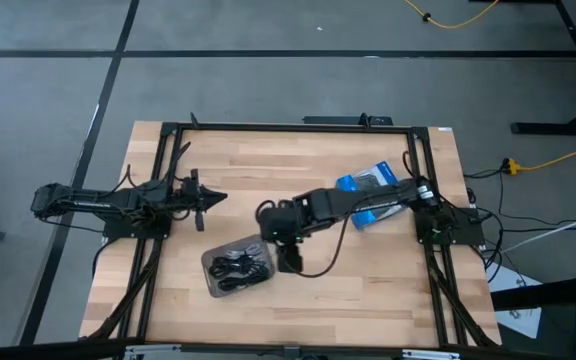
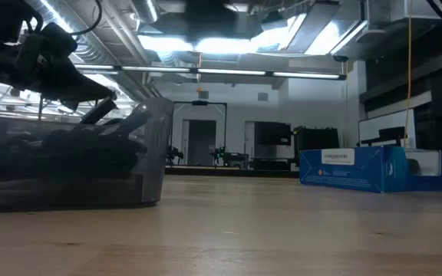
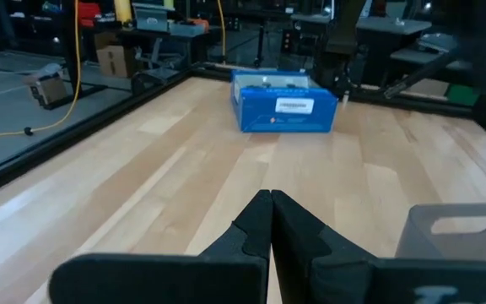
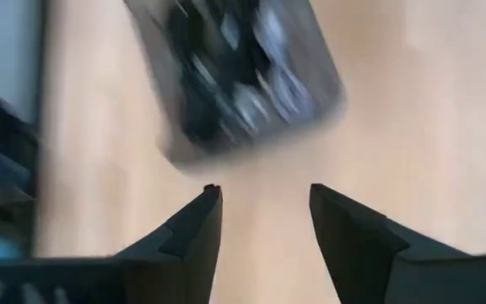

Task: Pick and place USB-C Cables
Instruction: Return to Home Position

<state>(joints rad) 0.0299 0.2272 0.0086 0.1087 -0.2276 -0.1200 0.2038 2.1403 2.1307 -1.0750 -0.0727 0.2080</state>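
The grey tray (image 1: 236,268) sits on the table near its front, left of centre, with several black and pale bundled USB-C cables (image 1: 238,266) lying in it; in the right wrist view tray and cables (image 4: 234,76) show blurred. My right gripper (image 4: 264,198) is open and empty, pointing down over bare wood just to the right of the tray (image 4: 310,110). My left gripper (image 3: 270,203) is shut and waits at the table's left side (image 1: 213,197).
A blue packet (image 1: 370,190) lies at the far right of the table, partly under my right arm; it also shows in the low view (image 2: 374,169). The black frame rails (image 1: 288,127) run round the table. Bare wood lies in the middle and near edge.
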